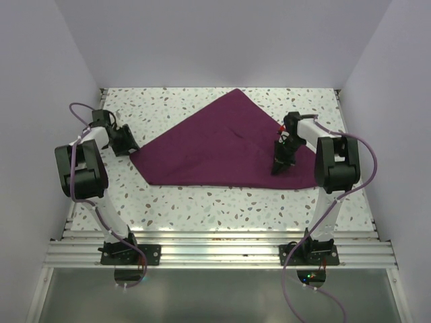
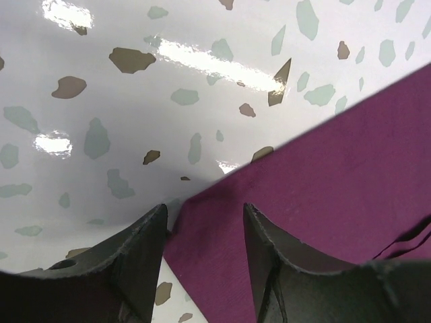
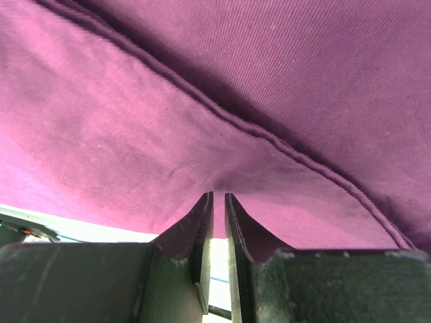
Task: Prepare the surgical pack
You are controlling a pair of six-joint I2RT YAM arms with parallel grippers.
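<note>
The surgical pack's plum-purple cloth (image 1: 215, 145) lies folded into a broad triangle on the speckled table, its point toward the back. No metal tray, instruments or gauze show. My left gripper (image 1: 133, 150) is open at the cloth's left corner. In the left wrist view the gripper (image 2: 205, 212) straddles that corner of the cloth (image 2: 337, 175). My right gripper (image 1: 277, 169) points down onto the cloth's right part near its front edge. In the right wrist view the gripper (image 3: 219, 195) is shut, with a pucker of cloth (image 3: 135, 134) at its tips and a hemmed edge running above.
The speckled table (image 1: 202, 208) is walled in white at the back and both sides. An aluminium rail (image 1: 215, 252) holding both arm bases runs along the near edge. Purple cables loop beside each arm.
</note>
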